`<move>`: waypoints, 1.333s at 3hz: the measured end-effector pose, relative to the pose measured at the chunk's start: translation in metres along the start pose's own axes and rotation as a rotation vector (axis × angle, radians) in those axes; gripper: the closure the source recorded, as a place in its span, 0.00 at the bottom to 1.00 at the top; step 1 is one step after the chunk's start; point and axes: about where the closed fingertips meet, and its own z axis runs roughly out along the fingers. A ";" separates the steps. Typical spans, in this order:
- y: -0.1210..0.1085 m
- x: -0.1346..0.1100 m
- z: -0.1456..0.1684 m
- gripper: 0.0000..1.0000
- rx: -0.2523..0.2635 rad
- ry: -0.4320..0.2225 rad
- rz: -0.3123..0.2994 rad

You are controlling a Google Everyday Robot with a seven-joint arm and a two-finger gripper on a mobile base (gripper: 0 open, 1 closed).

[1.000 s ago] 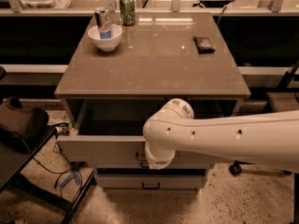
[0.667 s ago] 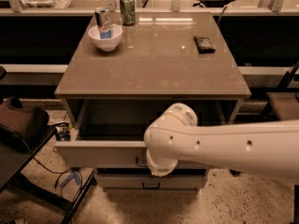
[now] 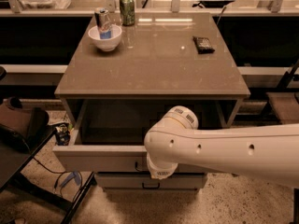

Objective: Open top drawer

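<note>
The gripper point(image 3: 157, 171) sits low at the front of the top drawer point(image 3: 96, 157), near its middle, hidden under the wrist; I cannot tell whether it is gripping anything. The white arm point(image 3: 233, 150) reaches in from the right across the cabinet's front. The cabinet top point(image 3: 159, 69) is a flat grey-brown slab. The top drawer stands well out, its interior in shadow. Below it a shorter drawer point(image 3: 121, 180) is shut, its dark handle point(image 3: 150, 186) visible. At the back left a white bowl point(image 3: 106, 37) holds a can point(image 3: 103, 18); a green can point(image 3: 126, 9) stands just beside. A small dark packet point(image 3: 203, 44) lies right.
</note>
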 end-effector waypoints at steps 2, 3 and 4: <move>0.005 0.004 -0.014 1.00 0.028 -0.005 -0.002; 0.004 0.007 -0.025 1.00 0.045 -0.008 -0.005; -0.004 0.014 -0.059 1.00 0.091 -0.018 -0.020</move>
